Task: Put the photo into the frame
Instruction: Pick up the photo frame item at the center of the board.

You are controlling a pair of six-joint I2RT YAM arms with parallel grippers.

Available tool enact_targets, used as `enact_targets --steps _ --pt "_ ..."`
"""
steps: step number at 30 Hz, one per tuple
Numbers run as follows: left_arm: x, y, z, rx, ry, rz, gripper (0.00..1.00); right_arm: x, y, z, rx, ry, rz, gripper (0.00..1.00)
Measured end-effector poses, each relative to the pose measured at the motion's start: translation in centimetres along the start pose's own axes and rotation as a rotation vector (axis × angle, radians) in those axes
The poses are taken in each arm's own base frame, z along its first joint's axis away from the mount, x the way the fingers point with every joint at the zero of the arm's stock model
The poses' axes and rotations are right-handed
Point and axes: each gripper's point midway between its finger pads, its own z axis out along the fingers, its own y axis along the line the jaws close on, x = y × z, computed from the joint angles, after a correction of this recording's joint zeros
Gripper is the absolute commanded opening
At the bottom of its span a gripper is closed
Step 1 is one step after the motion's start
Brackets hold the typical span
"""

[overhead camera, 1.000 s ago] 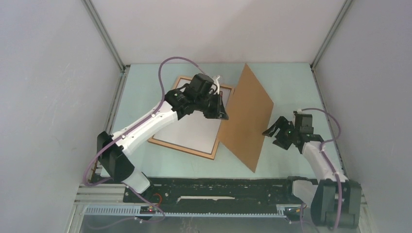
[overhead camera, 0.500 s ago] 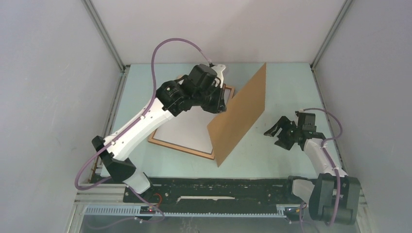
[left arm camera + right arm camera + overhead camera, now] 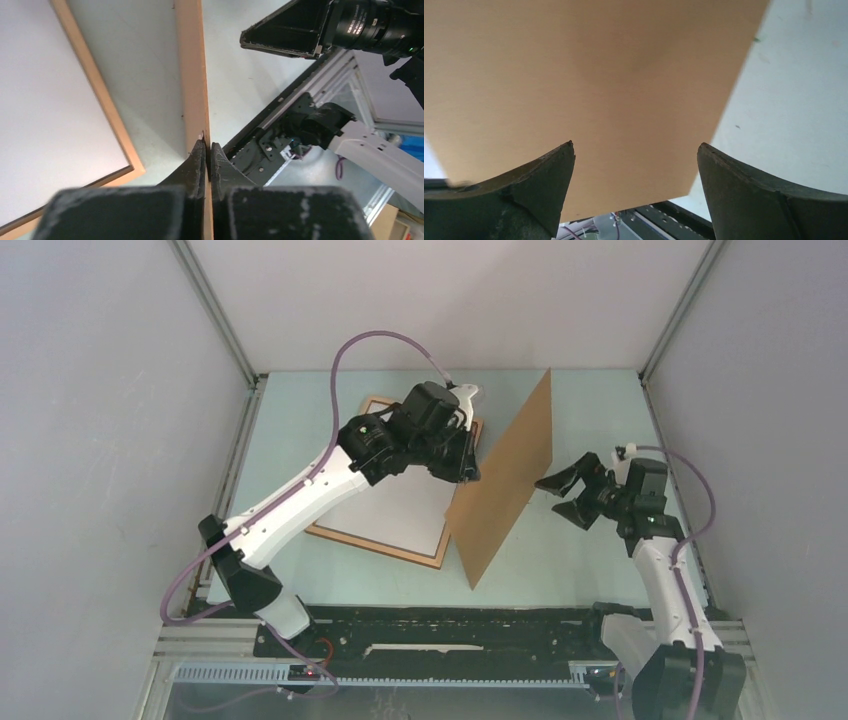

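The left gripper [image 3: 206, 146] pinches the board [image 3: 505, 485] by one edge; the right gripper [image 3: 635, 147] stands wide, empty. The board appears thin, stiff and light: grip edges only.

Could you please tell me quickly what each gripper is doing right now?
Left gripper: closed on the brown backing board's edge.
Right gripper: open, holding nothing.

1. Enclosure: plain pale grey wall panels [image 3: 100, 440] at left, rear and right.
2. Aluminium corner posts [image 3: 215, 310] at upper left and upper right.
3. Table [image 3: 600, 400]: pale green surface, evenly lit.
4. Slotted metal rail [image 3: 400, 672] along bottom edge.
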Motion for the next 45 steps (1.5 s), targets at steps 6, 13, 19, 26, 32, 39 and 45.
enact_targets --steps 6,13,19,26,32,39,45 --pt "0.2 -2.9 1.0 0.131 -0.004 -0.029 0.45 -1.1 5.6 -1.5 -0.100 -0.040 -0.064 1.00" --pt "1.3 -5.0 2.8 0.259 0.016 -0.082 0.62 -0.4 7.0 -3.0 -0.116 -0.049 -0.003 1.00" --pt "0.1 -7.2 2.7 0.358 -0.029 -0.099 0.68 -1.4 10.9 -5.8 -0.151 -0.099 -0.032 1.00" --pt "-0.4 -9.7 2.2 0.452 -0.057 -0.095 0.69 -2.9 12.8 -8.1 -0.093 -0.183 -0.052 0.97" --pt "0.6 -11.4 2.3 0.510 -0.033 -0.090 0.69 -3.1 11.1 -7.8 -0.007 -0.192 -0.021 0.93" --pt "1.5 -12.2 2.8 0.538 -0.020 -0.087 0.69 -3.6 9.6 -7.6 0.107 -0.203 -0.043 0.63" --pt "2.8 -10.7 3.6 0.500 0.004 -0.094 0.69 -3.5 7.1 -8.2 0.258 -0.238 -0.087 0.25"
